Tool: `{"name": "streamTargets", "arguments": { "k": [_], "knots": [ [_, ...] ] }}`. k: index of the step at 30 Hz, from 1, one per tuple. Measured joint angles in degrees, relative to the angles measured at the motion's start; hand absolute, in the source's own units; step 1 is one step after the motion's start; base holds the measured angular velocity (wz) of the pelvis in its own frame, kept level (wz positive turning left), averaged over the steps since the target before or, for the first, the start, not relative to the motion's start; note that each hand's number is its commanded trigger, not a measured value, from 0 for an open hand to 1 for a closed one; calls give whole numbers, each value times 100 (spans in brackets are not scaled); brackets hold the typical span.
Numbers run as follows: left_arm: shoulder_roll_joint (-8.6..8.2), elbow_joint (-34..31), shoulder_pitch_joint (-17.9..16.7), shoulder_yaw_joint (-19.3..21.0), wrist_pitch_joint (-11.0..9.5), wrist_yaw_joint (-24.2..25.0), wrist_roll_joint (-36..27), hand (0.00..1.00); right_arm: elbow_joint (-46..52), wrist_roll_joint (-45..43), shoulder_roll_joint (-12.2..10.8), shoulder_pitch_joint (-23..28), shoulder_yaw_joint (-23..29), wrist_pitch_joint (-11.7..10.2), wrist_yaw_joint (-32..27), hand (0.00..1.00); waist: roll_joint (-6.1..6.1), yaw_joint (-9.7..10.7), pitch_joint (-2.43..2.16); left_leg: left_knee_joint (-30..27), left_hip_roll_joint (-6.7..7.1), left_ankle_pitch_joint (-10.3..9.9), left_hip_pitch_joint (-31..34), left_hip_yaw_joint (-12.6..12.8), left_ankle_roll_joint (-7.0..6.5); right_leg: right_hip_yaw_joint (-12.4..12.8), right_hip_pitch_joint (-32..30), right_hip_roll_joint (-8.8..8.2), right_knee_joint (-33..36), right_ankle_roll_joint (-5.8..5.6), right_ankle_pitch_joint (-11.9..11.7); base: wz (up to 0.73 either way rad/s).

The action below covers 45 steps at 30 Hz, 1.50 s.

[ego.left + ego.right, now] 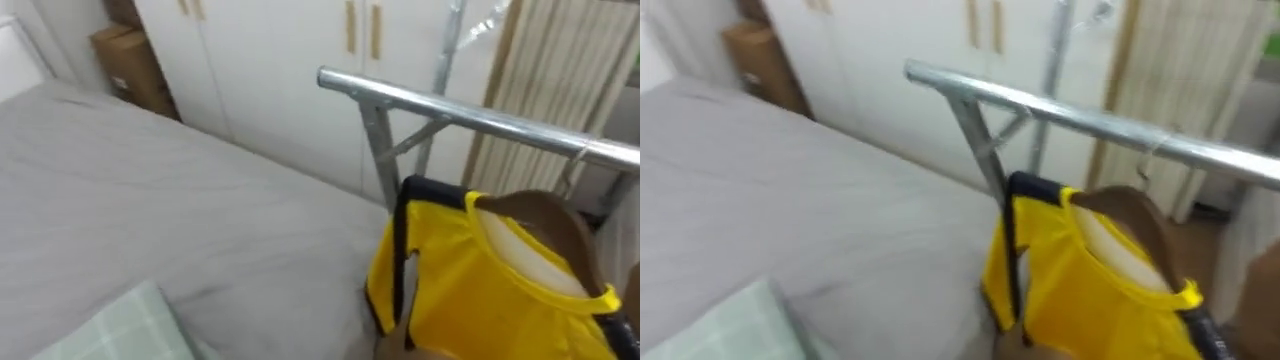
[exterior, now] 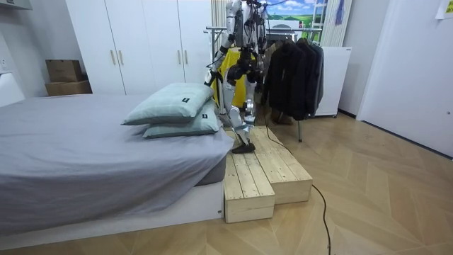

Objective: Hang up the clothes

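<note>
Nearest, a soft, pale green checked pillow (image 1: 110,330) is seen on the smooth grey bed (image 1: 150,220), well left of the metal rail (image 1: 480,115). Just below the rail, a yellow shirt (image 1: 470,290) with black trim is hung on a curved wooden hanger (image 1: 545,215), its thin hook set over the round, shiny bar. In the room view a dark hand (image 2: 243,69) is seen against the shirt, under the rail. Which hand it is cannot be told, but its fingers are spread. Beyond the rail, flat white wardrobe doors (image 1: 280,70) and brown cardboard boxes (image 1: 130,65) are seen.
</note>
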State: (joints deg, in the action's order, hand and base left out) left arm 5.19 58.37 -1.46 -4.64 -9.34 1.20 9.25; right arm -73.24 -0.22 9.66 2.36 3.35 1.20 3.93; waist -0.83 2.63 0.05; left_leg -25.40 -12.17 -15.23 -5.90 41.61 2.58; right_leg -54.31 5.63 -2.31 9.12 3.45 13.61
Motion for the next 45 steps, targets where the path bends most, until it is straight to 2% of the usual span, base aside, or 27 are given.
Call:
{"name": "streamTargets", "arguments": {
  "k": [3, 4, 7, 9, 11, 12, 13, 14, 15, 16, 17, 18, 19, 21, 23, 24, 25, 26, 27, 28, 29, 30, 31, 32, 36, 40, 45],
  "knots": [
    [-49, 14, 29, -16, -65, 28, 35, 0, -29, 12, -59, -133, -33, -36, 10, 0, -23, -7, -2, 571, 76, -32, -172, 45, 86, -332, 31, 32, 190, 2, 8, 61],
    [-50, 29, 33, -14, -66, 31, 35, 0, -24, 29, -70, -136, -20, -56, 45, 0, -49, 4, -44, 728, 98, -38, -209, -18, 98, -427, 59, 30, 243, 3, 8, 45],
    [-46, 42, 31, -5, -73, 30, -1, 0, -10, 237, -105, -119, -88, -65, 53, 0, -148, -61, -67, 1024, 155, -12, -379, -72, 206, -347, 174, 16, 258, 8, 4, 21],
    [-52, 43, 31, 1, -113, 29, -32, 0, -11, 252, -108, -124, -92, -65, 50, 0, -188, -127, -74, 1088, 214, -14, -415, -69, 210, -179, 168, -32, 287, 17, -3, 0],
    [-95, 50, 37, 2, -131, 29, -135, 0, -47, 275, -98, -49, 58, -47, 28, 0, -267, -136, -46, 1260, 353, 6, -452, -92, 176, 376, 105, -256, 599, 17, -4, 23],
    [-128, 50, 44, 2, -145, 30, -186, 0, -63, 297, -84, -25, 97, -32, -3, 0, -265, -135, -26, 1442, 419, 41, -443, -113, 121, 539, 63, -354, 780, 19, -3, 40],
    [-185, 64, 30, 2, -161, 31, -280, 0, -87, 419, -80, 66, 246, -25, -44, 0, -218, -137, -28, 1661, 522, 222, -533, -297, 51, 732, -133, -573, 1367, 61, 39, 29],
    [-185, 74, 37, 66, -177, 48, -294, 0, -53, 675, -97, 215, 378, -47, -51, 0, -172, -185, -37, 1669, 468, 272, -565, -880, 25, 1059, -496, -485, 1498, 168, 170, 0],
    [-176, 75, 28, 192, -192, 51, -284, 0, -26, 734, -127, 214, 416, -47, -41, 0, -182, -246, -31, 1663, 398, 269, -544, -1104, 29, 1330, -721, -286, 1267, 239, 135, -33],
    [-149, 145, 29, 529, -202, 54, -238, 0, 46, 774, -191, 195, 419, -60, -45, 0, -191, -195, -29, 1602, 265, 224, -407, -1385, 98, 1957, -1052, 165, 370, 408, -353, -8],
    [-157, 305, 94, 788, -210, 56, -205, 0, 110, 780, -213, 269, 466, -108, -126, 0, -302, 41, -21, 1448, 269, 127, -311, -1447, 189, 2211, -1171, 206, -434, 461, -1275, 23],
    [-202, 373, 97, 807, -214, 58, -209, 0, 128, 790, -169, 352, 500, -107, -199, 0, -329, 80, -32, 1411, 315, -2, -338, -1495, 190, 2202, -1188, -3, -331, 425, -1988, 76],
    [-336, 525, 92, 781, -217, 71, -246, 0, 21, 810, -70, 579, 541, -51, -368, 0, -160, 98, -75, 1357, 240, -239, -429, -1588, 167, 2383, -1139, -47, 56, 126, -1584, 83],
    [-366, 531, 87, 785, -216, 105, -274, 0, -147, 675, -112, 752, 748, 78, -535, 0, -95, 90, -44, 1415, 271, -170, -494, -1709, 166, 2282, -992, -178, 229, 26, -1464, 96],
    [-367, 524, 66, 785, -180, 172, -292, 0, -291, 130, -148, 829, 937, 301, -555, 0, -75, 90, -42, 1477, 355, -106, -490, -2109, 86, 2706, -890, -276, 357, -221, -1320, 95],
    [-366, 528, 45, 785, -158, 172, -289, 0, -293, 3, -148, 829, 973, 361, -581, 0, -61, 104, -48, 1478, 383, -102, -490, -2203, 79, 2777, -843, -288, 359, -269, -1311, 89],
    [-354, 532, 10, 809, -90, 172, -295, 0, -291, -138, -150, 815, 1116, 442, -633, 0, -49, 163, -48, 1524, 398, -103, -489, -2436, 61, 3080, -757, -291, 356, -395, -1266, 97],
    [-309, 562, -37, 855, -32, 170, -304, 0, -278, -187, -154, 795, 1173, 518, -702, 0, -54, 190, -41, 1589, 448, -95, -493, -2656, 33, 3483, -667, -279, 348, -512, -1232, 97],
    [-260, 608, -68, 896, 2, 167, -303, 0, -273, -217, -150, 776, 1176, 552, -737, 0, -57, 176, -39, 1602, 455, -87, -492, -2752, 36, 3667, -633, -269, 345, -556, -1210, 84],
    [-92, 730, -180, 907, 75, 128, -302, 0, -210, -243, -148, 721, 1187, 616, -839, 0, -61, 163, -37, 1605, 461, -72, -492, -2904, 52, 3852, -546, -257, 323, -649, -1148, 64],
    [106, 872, -315, 907, 196, -2, -297, 0, -79, -235, -144, 654, 1198, 641, -931, 0, -53, 153, -32, 1606, 459, -58, -484, -3028, 73, 3877, -443, -239, 241, -679, -1110, 55],
    [203, 941, -372, 912, 269, -120, -293, 0, 9, -217, -136, 619, 1198, 631, -967, 0, -47, 138, -23, 1604, 458, -53, -466, -3073, 80, 3875, -423, -231, 209, -683, -1100, 41],
    [358, 1074, -510, 934, 458, -375, -266, 0, 124, -161, -116, 489, 1191, 595, -1050, 0, -23, 136, -13, 1599, 454, -38, -415, -3140, 91, 3858, -399, -219, 125, -686, -1097, 32],
    [442, 1147, -695, 1008, 622, -627, -220, 0, 230, -30, -115, 385, 1146, 504, -1086, 0, 12, 143, -14, 1579, 465, -25, -340, -3227, 91, 3853, -380, -218, 48, -705, -1085, 33],
    [620, 1170, -1141, 1141, 913, -1023, -79, 0, 200, 271, -153, 136, 895, 302, -955, 0, 20, 144, -24, 1572, 541, 79, -200, -3578, 60, 3860, -271, -283, -49, -767, -1020, 48],
    [440, 1135, -1228, 1127, 1028, -1192, -25, 0, 192, 465, -213, -37, 544, 177, -784, 0, -29, 127, -26, 1533, 605, 110, -73, -3781, 36, 3852, -249, -342, -40, -824, -965, 32],
    [426, 1008, -1090, 1105, 1021, -1195, 415, 0, 144, 470, -270, 75, 405, 132, -458, 0, -171, 122, -6, 1510, 630, 108, -68, -3997, 41, 3895, -109, -341, -57, -853, -858, 22]
  ]
}}
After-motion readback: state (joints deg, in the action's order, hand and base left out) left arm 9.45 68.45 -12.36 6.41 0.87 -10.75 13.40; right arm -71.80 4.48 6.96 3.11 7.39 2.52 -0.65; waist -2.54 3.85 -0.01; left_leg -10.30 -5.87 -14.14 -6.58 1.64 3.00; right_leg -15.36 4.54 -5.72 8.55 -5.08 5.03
